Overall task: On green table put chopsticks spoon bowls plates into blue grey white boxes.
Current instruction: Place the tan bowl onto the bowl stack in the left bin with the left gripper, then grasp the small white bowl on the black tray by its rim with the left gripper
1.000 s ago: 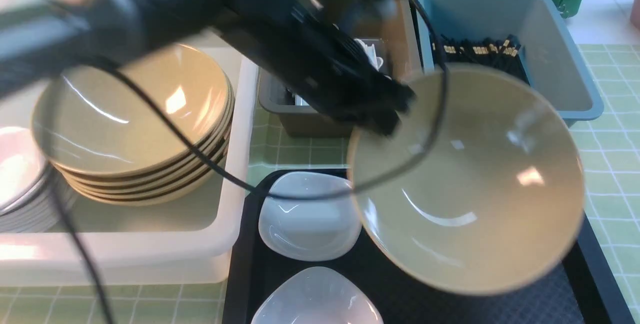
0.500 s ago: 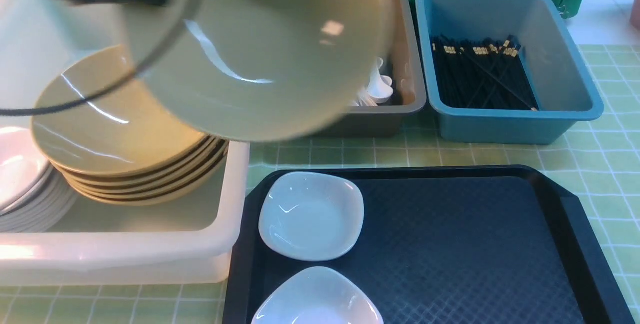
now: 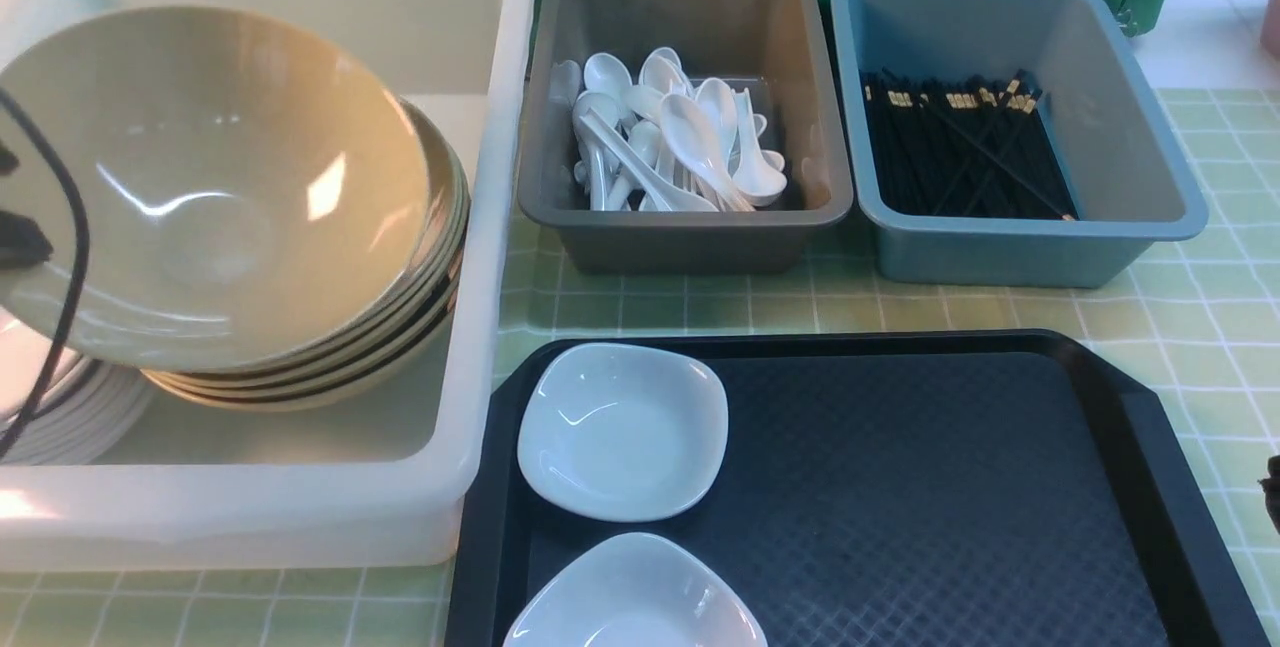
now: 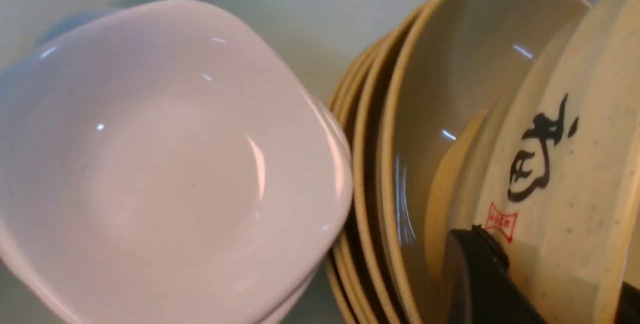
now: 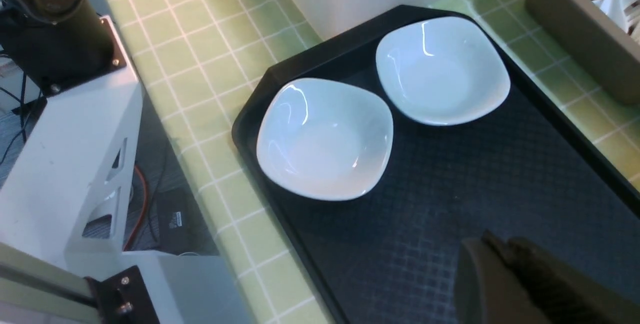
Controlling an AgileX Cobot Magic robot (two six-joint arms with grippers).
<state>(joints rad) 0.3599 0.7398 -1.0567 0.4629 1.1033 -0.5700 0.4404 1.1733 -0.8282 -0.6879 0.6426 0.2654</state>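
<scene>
My left gripper (image 4: 550,276) is shut on the rim of a tan bowl (image 3: 210,187), which is tilted over the stack of bowls (image 3: 330,367) in the white box (image 3: 480,327). In the front view only a dark bit of that gripper shows at the left edge. A stack of white plates (image 4: 165,164) sits beside the bowls. Two more plates (image 3: 622,430) (image 3: 632,597) lie on the black tray (image 3: 950,507). My right gripper (image 5: 500,256) is shut and empty above the tray. Spoons (image 3: 680,142) fill the grey box (image 3: 690,247); chopsticks (image 3: 960,147) lie in the blue box (image 3: 1000,257).
The green table (image 3: 1200,327) shows between the boxes and the tray and along the right side. The left arm's cable (image 3: 70,257) hangs across the held bowl. In the right wrist view, the robot's base (image 5: 65,128) stands off the table's edge.
The left arm has swung the tan bowl from above the black tray leftward and down onto the bowl stack in the white box, uncovering the grey and blue boxes.
</scene>
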